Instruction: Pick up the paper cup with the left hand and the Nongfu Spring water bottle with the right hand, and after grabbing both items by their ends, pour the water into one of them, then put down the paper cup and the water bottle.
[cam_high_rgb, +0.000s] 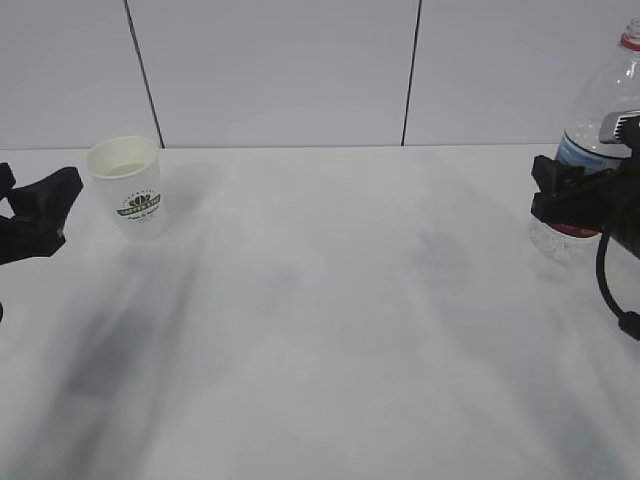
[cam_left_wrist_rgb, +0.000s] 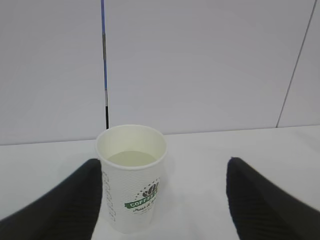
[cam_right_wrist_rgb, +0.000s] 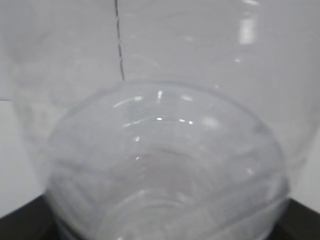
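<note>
At nine o'clock on the counter (cam_high_rgb: 320, 330), the paper cup (cam_high_rgb: 127, 185) sits just beyond the left claw's (cam_left_wrist_rgb: 162, 200) spread jaws. Right claw (cam_high_rgb: 575, 195) looks clamped round the Nongfu Spring bottle (cam_high_rgb: 600, 130) at three o'clock. Probably setting-down stage; next, release and back off.

Left hand (cam_high_rgb: 35, 215): matte black, angular gripper body; fingers (cam_left_wrist_rgb: 55, 207) black, broad, tapering to rounded tips, finely ribbed surface. Right hand (cam_high_rgb: 590, 200): black blocky housing, grey-silver block on top, one black cable looping below to a plug
</note>
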